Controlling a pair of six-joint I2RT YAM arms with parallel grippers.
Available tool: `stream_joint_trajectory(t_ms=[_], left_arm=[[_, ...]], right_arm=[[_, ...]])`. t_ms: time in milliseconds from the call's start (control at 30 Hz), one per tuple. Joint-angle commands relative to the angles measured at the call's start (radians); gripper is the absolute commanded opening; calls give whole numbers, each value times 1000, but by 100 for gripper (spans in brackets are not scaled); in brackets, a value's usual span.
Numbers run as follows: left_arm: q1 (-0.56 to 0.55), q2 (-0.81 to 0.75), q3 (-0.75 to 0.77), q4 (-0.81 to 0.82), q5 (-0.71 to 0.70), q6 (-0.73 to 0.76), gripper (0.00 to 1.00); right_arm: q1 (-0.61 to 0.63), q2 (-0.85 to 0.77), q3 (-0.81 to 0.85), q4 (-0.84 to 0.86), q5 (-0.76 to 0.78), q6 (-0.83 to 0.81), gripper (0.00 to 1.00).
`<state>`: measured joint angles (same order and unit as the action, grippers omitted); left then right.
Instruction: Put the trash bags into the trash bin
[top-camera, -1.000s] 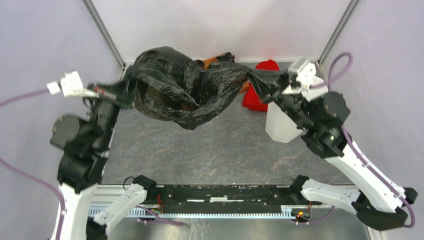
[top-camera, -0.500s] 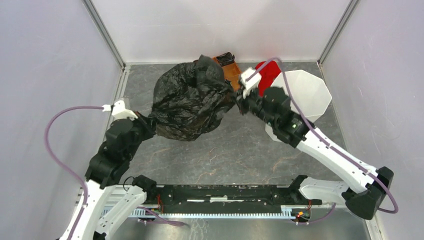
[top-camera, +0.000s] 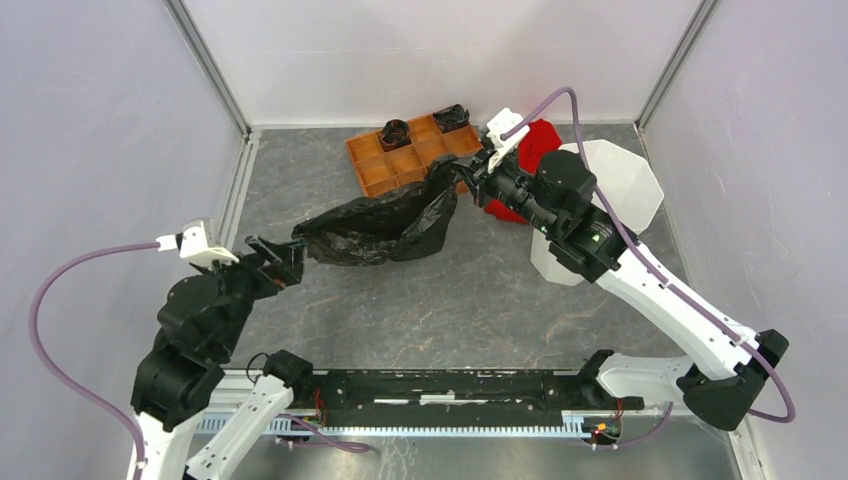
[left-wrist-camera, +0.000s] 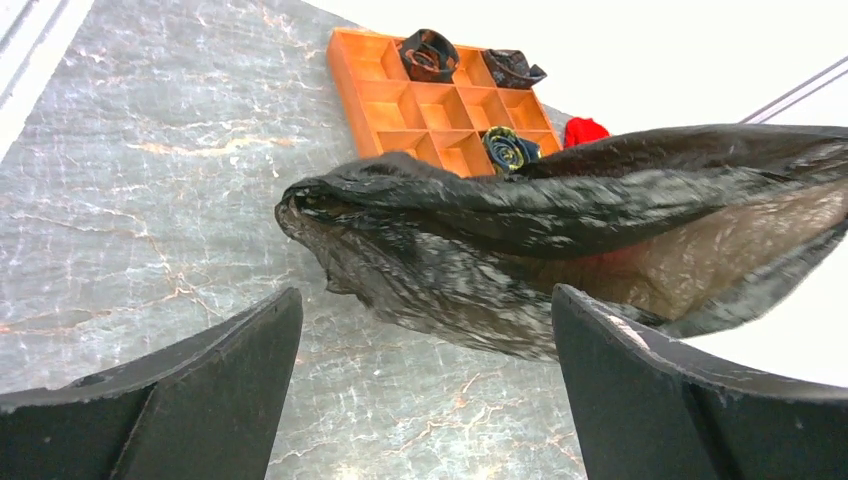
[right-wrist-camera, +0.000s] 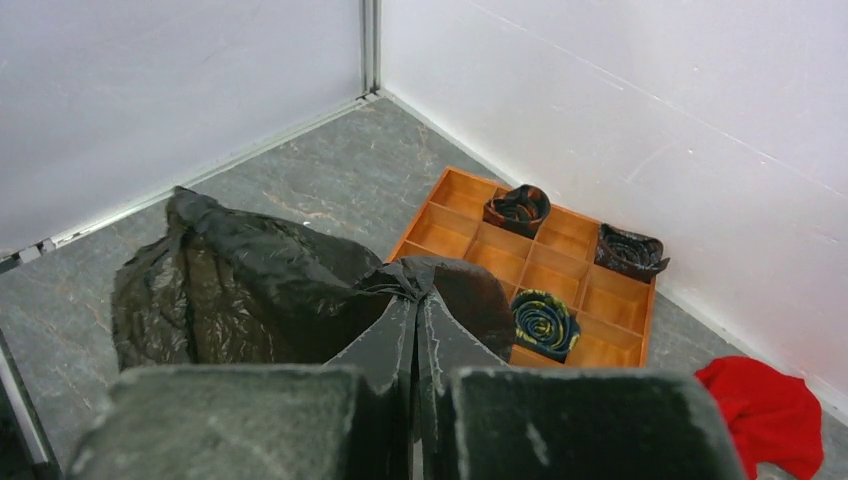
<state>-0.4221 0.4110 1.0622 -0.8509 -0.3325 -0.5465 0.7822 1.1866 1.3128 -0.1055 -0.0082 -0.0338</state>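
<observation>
Trash bag, black, glossy and crinkled, is stretched in a slack band across the middle of the table, outside the trash bin. Its right upper corner is drawn into a tight peak, and from there it sags down and leftward to a narrow bunched end. Whether its lower folds rest on the grey surface I cannot tell.

The right gripper has that peak. In the right wrist view its two fingers are pressed together with the film pinched between them. The left gripper sits just beside the bag's left end. In the left wrist view its fingers stand wide apart, and the bunched end lies ahead of them without touching either.

The white bin is to the right, behind the right arm, which hides its middle. Part of its eight-sided rim shows beyond the arm and a tapering wall shows on the near side.

An orange tray lies behind the bag, with dark rolled items in some compartments. A red cloth lies between the tray and the bin.
</observation>
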Motion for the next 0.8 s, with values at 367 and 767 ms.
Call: stream_joint_trajectory(t_ms=[367, 767], left_arm=[[-2, 529, 207, 154, 595, 386, 100], [-195, 734, 221, 332, 452, 467, 100]], right_arm=[[-7, 33, 94, -55, -150, -47, 0], [-8, 25, 100, -78, -230, -69, 0]])
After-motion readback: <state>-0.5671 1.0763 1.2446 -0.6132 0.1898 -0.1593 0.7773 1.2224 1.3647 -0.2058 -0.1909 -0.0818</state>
